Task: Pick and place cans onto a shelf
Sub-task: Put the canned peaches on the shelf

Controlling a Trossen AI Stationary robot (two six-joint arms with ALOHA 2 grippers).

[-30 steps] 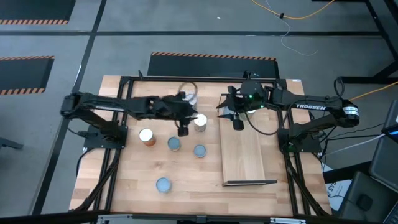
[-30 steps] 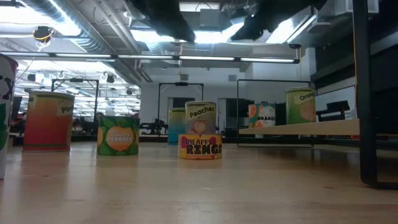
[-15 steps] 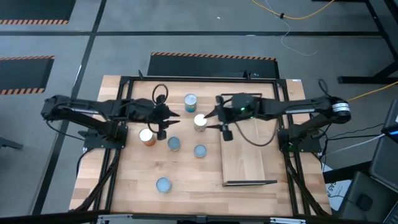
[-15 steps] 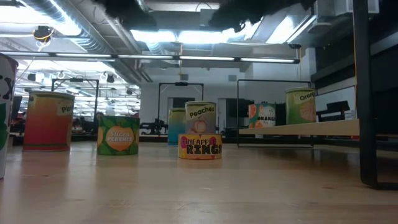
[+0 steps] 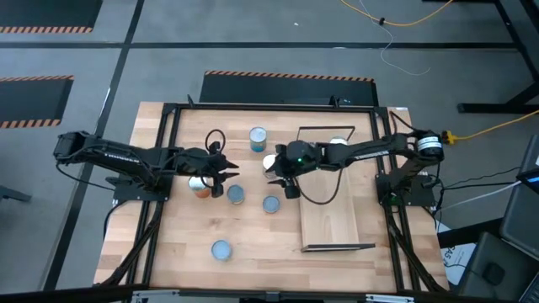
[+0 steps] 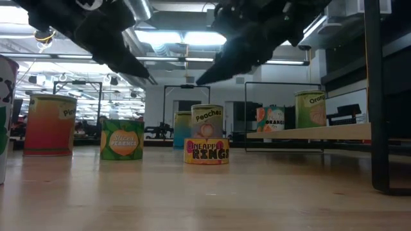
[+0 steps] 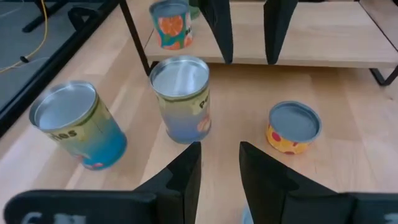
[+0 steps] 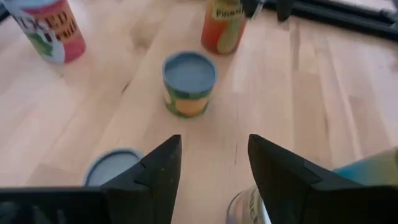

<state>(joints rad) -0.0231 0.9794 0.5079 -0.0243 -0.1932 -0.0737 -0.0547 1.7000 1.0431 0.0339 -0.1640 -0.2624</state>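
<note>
The shelf (image 5: 330, 202) lies with its long axis running from the surface's (image 5: 253, 269) far edge toward its near edge. All the cans stand upright. The peaches can (image 5: 270, 163) stands just beside the shelf's left edge, partly covered by the right gripper (image 5: 283, 182), whose fingers are apart and empty. Left of it, the orange-sided can (image 5: 200, 187) is half hidden under the left gripper (image 5: 226, 171), also spread and empty. Both arms stretch inward, low over the cans.

Overhead: straight down on whole table (image 5: 253, 252). Low: level across it, roomward. Wrist views: close above it; all share peaches can (image 6: 207, 121).
</note>
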